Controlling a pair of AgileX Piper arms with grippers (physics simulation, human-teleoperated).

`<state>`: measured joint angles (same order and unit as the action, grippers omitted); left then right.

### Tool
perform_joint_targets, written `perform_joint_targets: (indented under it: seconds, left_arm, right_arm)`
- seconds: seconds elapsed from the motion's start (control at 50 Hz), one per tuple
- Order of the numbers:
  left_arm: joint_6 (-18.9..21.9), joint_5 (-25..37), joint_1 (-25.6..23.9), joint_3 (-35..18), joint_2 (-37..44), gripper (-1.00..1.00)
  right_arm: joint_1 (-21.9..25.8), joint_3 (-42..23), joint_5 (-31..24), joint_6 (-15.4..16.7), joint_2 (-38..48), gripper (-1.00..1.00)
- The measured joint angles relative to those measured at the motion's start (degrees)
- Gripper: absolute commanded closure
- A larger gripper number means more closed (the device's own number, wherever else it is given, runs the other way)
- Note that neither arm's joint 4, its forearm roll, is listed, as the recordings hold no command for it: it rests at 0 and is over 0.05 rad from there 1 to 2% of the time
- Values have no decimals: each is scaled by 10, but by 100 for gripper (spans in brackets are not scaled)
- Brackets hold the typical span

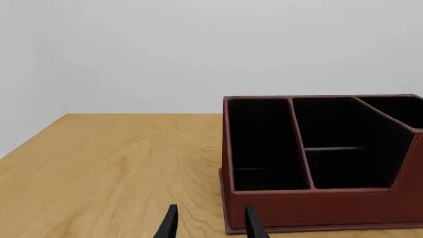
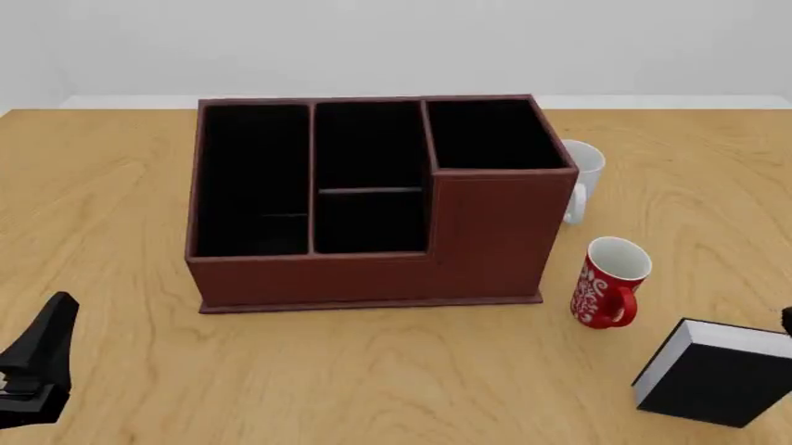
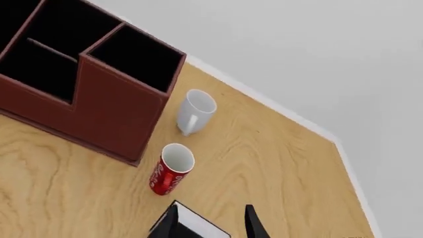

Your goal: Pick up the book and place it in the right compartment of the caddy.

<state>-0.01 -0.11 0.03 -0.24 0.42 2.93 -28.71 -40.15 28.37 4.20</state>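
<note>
The book (image 2: 718, 373) lies at lower right of the front view, both grippers' fingers spread, the caddy (image 2: 371, 199) at centre.

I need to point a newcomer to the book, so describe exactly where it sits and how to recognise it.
Start at the large reddish-brown leather-look caddy mid-table, then move toward its taller right end and nearer the camera, past the red mug with a white floral pattern. The thick black hardcover book lies there, the only flat, boxy item, showing white page edges.
</note>
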Motion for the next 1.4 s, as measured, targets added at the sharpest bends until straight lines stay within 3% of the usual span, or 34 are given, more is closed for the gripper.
perform_joint_targets:
  seconds: [0.3,0.48,0.84,1.18,1.4]
  left_arm:
    - [0,0,0,0,0,-100]
    - [0,0,0,0,0,-100]
    - [0,0,0,0,0,-100]
    - [0,0,0,0,0,-100]
    - [0,0,0,0,0,-100]
  right_arm:
    - [1,-108,-109,121,93,-100]
    - [-1,-174,-168,175,156,-100]
    - [-59,-248,-242,286,261,-100]
    - [-148,-305,-265,407,374,-100]
    - [-170,-310,-278,447,434,-100]
